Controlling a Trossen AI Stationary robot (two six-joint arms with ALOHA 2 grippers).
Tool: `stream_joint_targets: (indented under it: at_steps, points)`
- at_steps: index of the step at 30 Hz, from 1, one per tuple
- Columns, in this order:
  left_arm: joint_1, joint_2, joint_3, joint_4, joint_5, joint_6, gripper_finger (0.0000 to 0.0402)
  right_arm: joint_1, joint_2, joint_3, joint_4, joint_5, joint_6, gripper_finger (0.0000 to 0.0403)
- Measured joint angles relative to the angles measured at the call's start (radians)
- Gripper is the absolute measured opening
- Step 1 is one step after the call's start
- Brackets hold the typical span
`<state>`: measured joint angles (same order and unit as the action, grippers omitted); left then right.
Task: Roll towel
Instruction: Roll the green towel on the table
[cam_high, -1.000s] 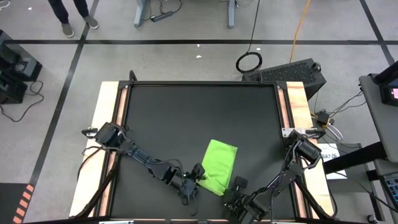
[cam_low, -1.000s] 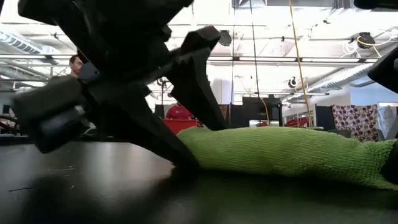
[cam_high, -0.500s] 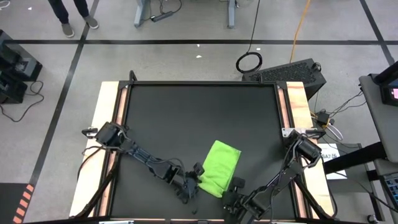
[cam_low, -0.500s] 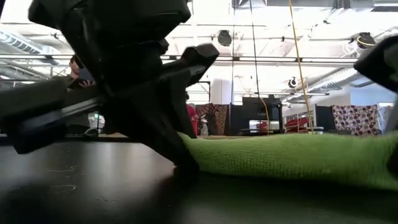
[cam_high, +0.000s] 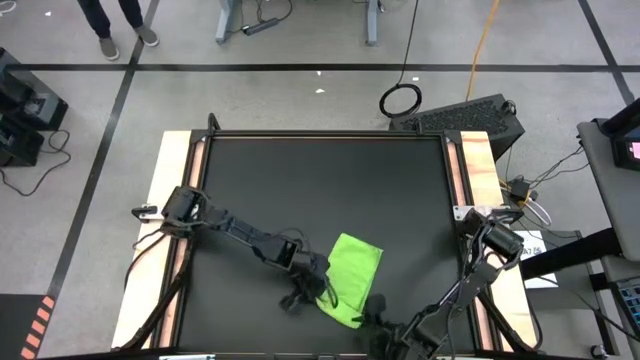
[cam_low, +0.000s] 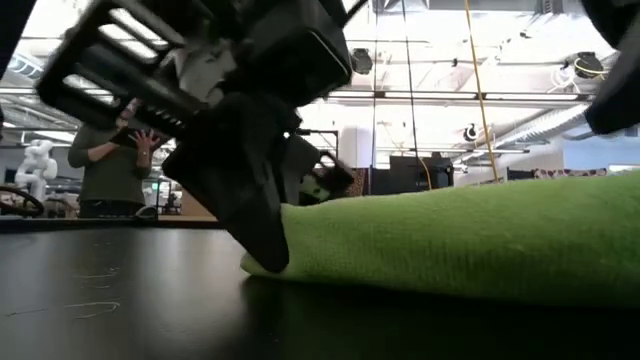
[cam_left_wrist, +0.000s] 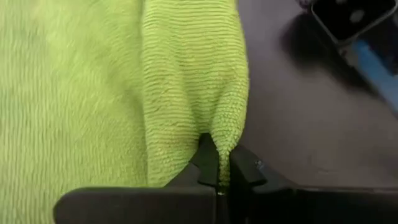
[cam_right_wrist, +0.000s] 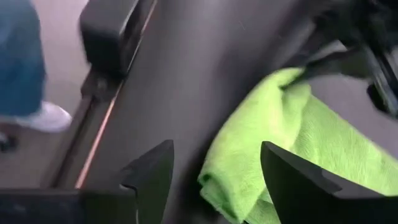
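Note:
The lime-green towel (cam_high: 352, 272) lies folded on the black tabletop near the front edge; its underside rests on the table (cam_low: 450, 245). My left gripper (cam_high: 318, 290) is at the towel's left near edge and is shut on it (cam_left_wrist: 219, 171). My right gripper (cam_high: 372, 318) stands open at the towel's near end. In the right wrist view (cam_right_wrist: 214, 180) its two fingers stand wide apart on either side of the towel's near corner (cam_right_wrist: 224, 186). I cannot tell whether they touch it. My left gripper pinches a narrow ridge of the towel's folded edge (cam_left_wrist: 222, 146) between its two fingertips. The fingers (cam_low: 262, 240) slant down from the table's left side. The cloth puckers up into the fingertips, and the rest of the towel stays on the table.
Bare black tabletop (cam_high: 320, 190) stretches behind the towel to the far edge. Wooden strips (cam_high: 170, 200) run along the table's left and right sides. A person (cam_low: 110, 165) stands in the room beyond the table. A black keyboard-like object (cam_high: 465, 115) lies off the far right corner.
My left gripper has shut on the towel's left near edge and gone a little toward the far right, bunching that edge up. My right gripper has opened, let go of the towel and drawn back toward the near edge. The towel's bulk has shifted a little toward the near edge.

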<state>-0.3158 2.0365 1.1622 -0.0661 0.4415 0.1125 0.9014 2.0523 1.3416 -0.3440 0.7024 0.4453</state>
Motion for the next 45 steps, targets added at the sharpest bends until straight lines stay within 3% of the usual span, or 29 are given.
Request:
stream_joint_targets:
  at_steps: [7, 18, 23, 30, 35, 45]
  points:
    - [0.069, 0.002, -0.002, 0.001, 0.118, -0.163, 0.0005, 0.017, 0.081, 0.035, -0.045, 0.157, -0.125, 0.0214]
    - [0.136, 0.015, -0.002, 0.016, 0.231, -0.322, 0.0005, 0.012, 0.152, 0.083, -0.066, 0.269, -0.272, 0.021]
    - [0.15, 0.046, 0.003, 0.043, 0.325, -0.37, 0.0004, 0.002, 0.154, 0.084, -0.116, 0.306, -0.232, 0.021]
    - [0.174, 0.049, 0.003, 0.053, 0.388, -0.406, 0.0007, -0.011, 0.153, 0.064, -0.171, 0.28, -0.148, 0.0202]
    - [0.175, 0.05, 0.003, 0.053, 0.396, -0.42, 0.0008, -0.024, 0.153, 0.045, -0.224, 0.238, -0.006, 0.0159]
    - [0.164, 0.046, 0.001, 0.046, 0.377, -0.385, 0.0011, -0.052, 0.154, 0.028, -0.316, 0.129, 0.307, 0.0019]
